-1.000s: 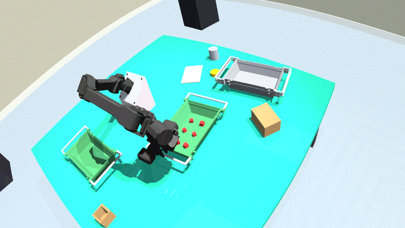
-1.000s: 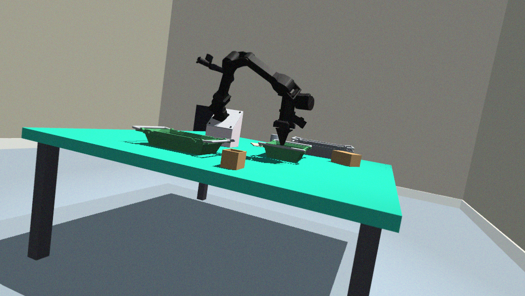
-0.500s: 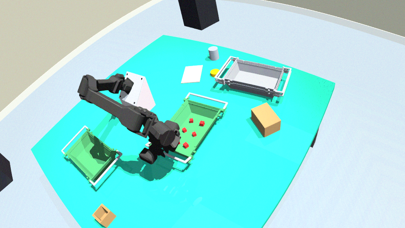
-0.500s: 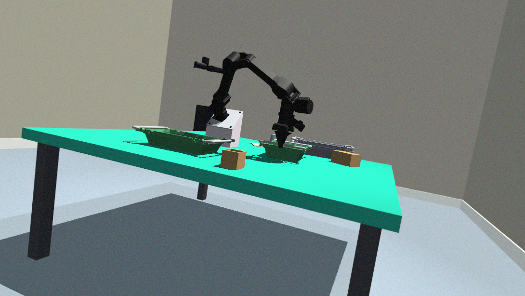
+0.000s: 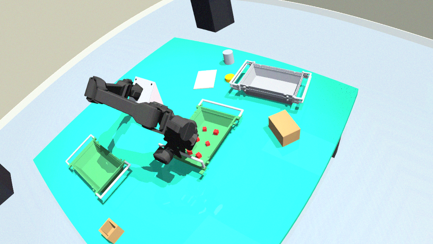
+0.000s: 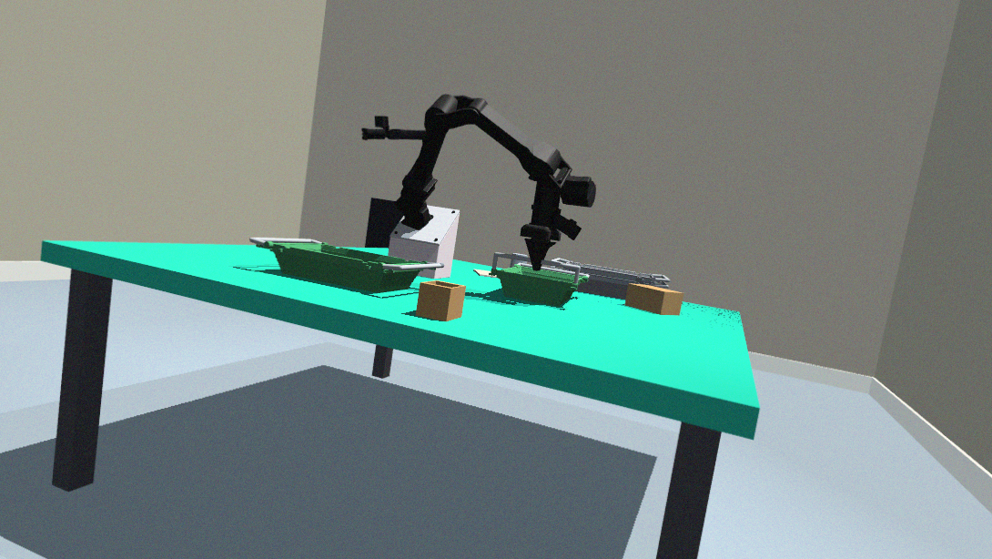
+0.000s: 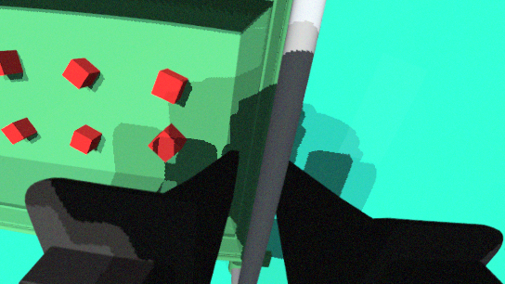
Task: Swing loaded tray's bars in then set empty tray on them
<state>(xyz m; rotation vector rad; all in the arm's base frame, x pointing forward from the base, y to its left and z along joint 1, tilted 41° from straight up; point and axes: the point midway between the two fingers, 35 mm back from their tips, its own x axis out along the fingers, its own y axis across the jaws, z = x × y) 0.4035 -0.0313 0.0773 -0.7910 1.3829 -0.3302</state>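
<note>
The loaded green tray [image 5: 218, 116] [image 6: 540, 287] [image 7: 209, 56] holds several red blocks [image 5: 215, 132] [image 7: 170, 86]. Its far bar [image 5: 222, 103] is swung out over the far end. Its near bar [image 5: 196, 158] [image 6: 578, 273] [image 7: 291, 102] stands raised at the near end. My gripper [image 5: 180, 155] [image 6: 536, 267] [image 7: 256, 161] points down at that end, its fingers partly open on either side of the near bar. The bar lies close to the right finger in the wrist view; contact is unclear. The empty green tray [image 5: 93, 168] [image 6: 333, 272] stands at the left, both bars swung out.
A grey tray [image 5: 268, 95] [image 6: 600, 283] stands at the back right, with an orange block [image 5: 283, 127] [image 6: 652, 299] nearer. A grey cylinder [image 5: 228, 57], yellow disc [image 5: 229, 78] and white sheet [image 5: 205, 79] lie behind. A small open box [image 5: 116, 232] [image 6: 439, 301] stands near the front edge.
</note>
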